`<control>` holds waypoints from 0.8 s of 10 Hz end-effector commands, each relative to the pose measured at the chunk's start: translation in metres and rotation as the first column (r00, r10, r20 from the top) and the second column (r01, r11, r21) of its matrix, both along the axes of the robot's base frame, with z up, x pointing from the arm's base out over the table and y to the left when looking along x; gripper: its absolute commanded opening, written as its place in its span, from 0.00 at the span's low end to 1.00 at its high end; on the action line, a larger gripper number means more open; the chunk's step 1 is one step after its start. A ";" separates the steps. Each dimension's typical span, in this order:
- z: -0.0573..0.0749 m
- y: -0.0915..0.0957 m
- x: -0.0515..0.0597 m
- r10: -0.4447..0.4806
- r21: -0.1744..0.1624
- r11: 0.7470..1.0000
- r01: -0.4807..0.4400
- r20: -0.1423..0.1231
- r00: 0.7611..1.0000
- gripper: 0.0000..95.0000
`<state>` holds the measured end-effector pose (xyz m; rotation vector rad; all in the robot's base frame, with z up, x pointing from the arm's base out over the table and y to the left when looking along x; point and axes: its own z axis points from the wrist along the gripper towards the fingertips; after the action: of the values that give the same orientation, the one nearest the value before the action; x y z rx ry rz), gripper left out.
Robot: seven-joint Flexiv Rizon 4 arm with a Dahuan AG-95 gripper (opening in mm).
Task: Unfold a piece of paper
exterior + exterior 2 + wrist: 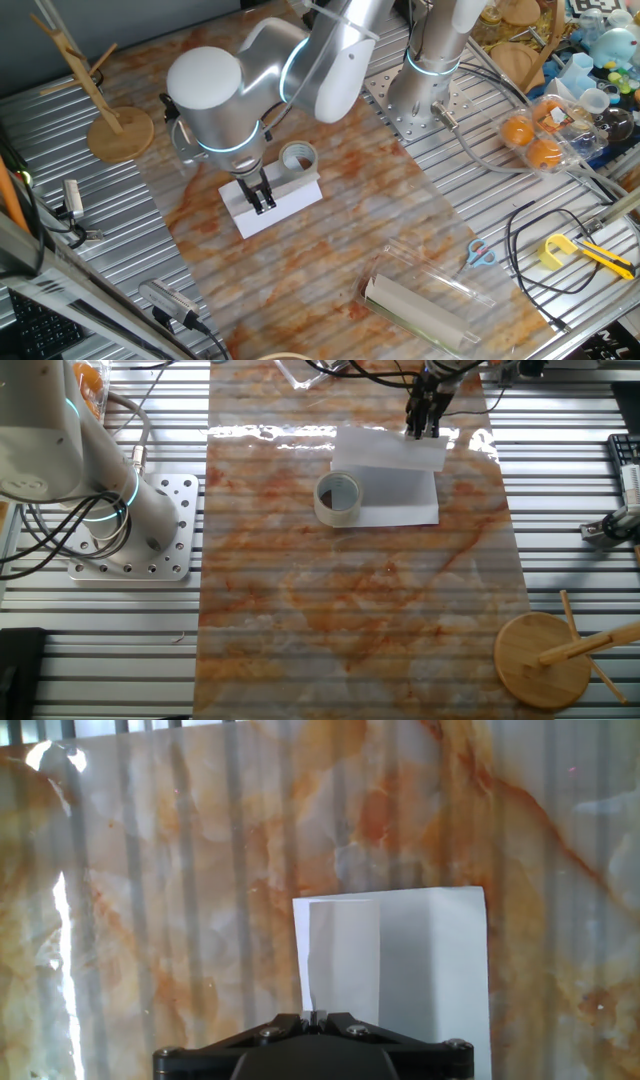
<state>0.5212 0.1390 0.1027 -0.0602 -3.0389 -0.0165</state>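
1. Gripper (262, 200) jaws nearly closed, pinching the upper flap edge of the piece of paper (385, 480); flap looks lifted in the other fixed view.
2. Paper sits directly under and ahead of the jaws, lower layer flat on the marbled mat (330, 260).
3. Tape roll (298, 158) just beyond the jaws, resting on the paper's far edge.
4. Risk: thin flap slips out or tears, or the whole sheet drags if pulled too fast.

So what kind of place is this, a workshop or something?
Probably a robotics lab: a robot arm bolted to a slatted metal table, loose cables, and props like oranges and scissors.
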 end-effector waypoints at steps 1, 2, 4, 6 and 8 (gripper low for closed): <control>0.000 0.000 0.001 0.008 -0.009 1.000 -0.008 0.003 1.000 0.00; 0.000 0.000 0.001 0.029 -0.008 1.000 -0.029 0.003 1.000 0.00; 0.000 0.000 0.001 0.094 -0.003 0.996 -0.094 -0.014 0.996 0.00; 0.000 0.000 0.001 0.150 -0.001 0.989 -0.151 -0.024 0.988 0.00; 0.000 0.000 0.001 0.169 -0.002 0.986 -0.169 -0.039 0.985 0.00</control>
<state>0.5219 0.1392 0.1021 0.1911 -2.9954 0.0069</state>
